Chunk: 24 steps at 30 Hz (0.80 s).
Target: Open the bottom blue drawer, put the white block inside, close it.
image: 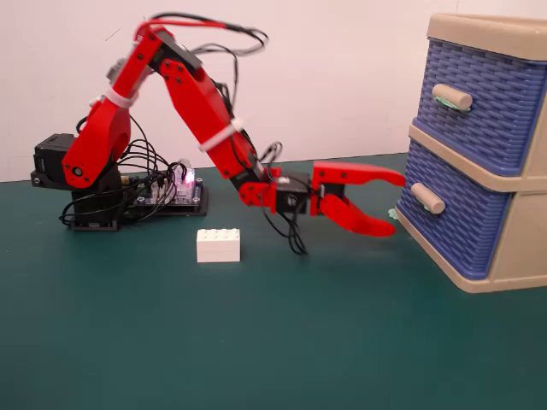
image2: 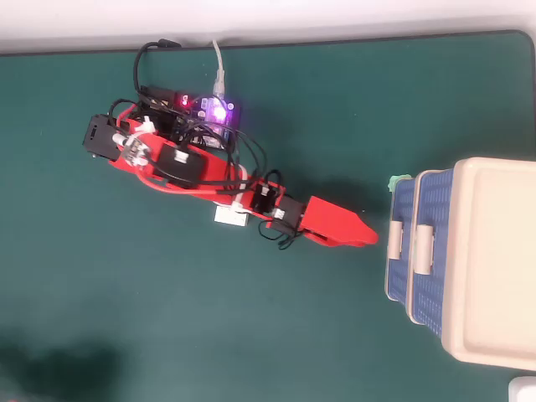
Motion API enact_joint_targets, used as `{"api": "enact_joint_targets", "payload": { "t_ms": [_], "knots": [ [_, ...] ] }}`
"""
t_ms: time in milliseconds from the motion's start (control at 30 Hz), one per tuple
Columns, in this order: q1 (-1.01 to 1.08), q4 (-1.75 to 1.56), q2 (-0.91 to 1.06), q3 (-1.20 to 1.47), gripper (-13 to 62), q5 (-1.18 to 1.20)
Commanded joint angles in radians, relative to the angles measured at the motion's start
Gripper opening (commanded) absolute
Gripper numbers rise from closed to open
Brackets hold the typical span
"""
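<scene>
The bottom blue drawer (image: pixel 451 210) sits shut in its beige frame at the right of the fixed view, its plain beige handle (image: pixel 426 198) sticking out; from overhead its handle (image2: pixel 394 237) shows at the cabinet's left side. My red gripper (image: pixel 396 205) is stretched toward that handle, open, with its tips just left of the handle and apart from it; overhead the gripper (image2: pixel 371 238) points at the drawer front. The white block (image: pixel 218 245) lies on the green mat behind the gripper, partly covered by the arm overhead (image2: pixel 226 216).
A top blue drawer (image: pixel 479 102) with green bits at its handle sits above. The arm's base (image: pixel 79 188) and a lit circuit board (image: pixel 171 195) with loose wires stand at the back left. The green mat (image: pixel 273 342) runs to the front.
</scene>
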Motion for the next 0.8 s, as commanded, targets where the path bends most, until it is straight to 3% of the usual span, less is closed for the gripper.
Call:
{"api": "enact_joint_targets", "payload": {
  "t_ms": [0, 200, 467, 700, 767],
  "knots": [
    [-0.02, -0.092, -0.014, -0.092, 31.0, 0.031],
    [-0.037, -0.038, -0.074, -0.224, 30.6, 0.029],
    [-0.058, 0.071, -0.077, -0.276, 13.0, 0.021],
    [-0.06, 0.089, -0.092, -0.304, 10.1, 0.02],
    [-0.061, 0.092, -0.118, -0.319, 5.6, 0.015]
  ]
}}
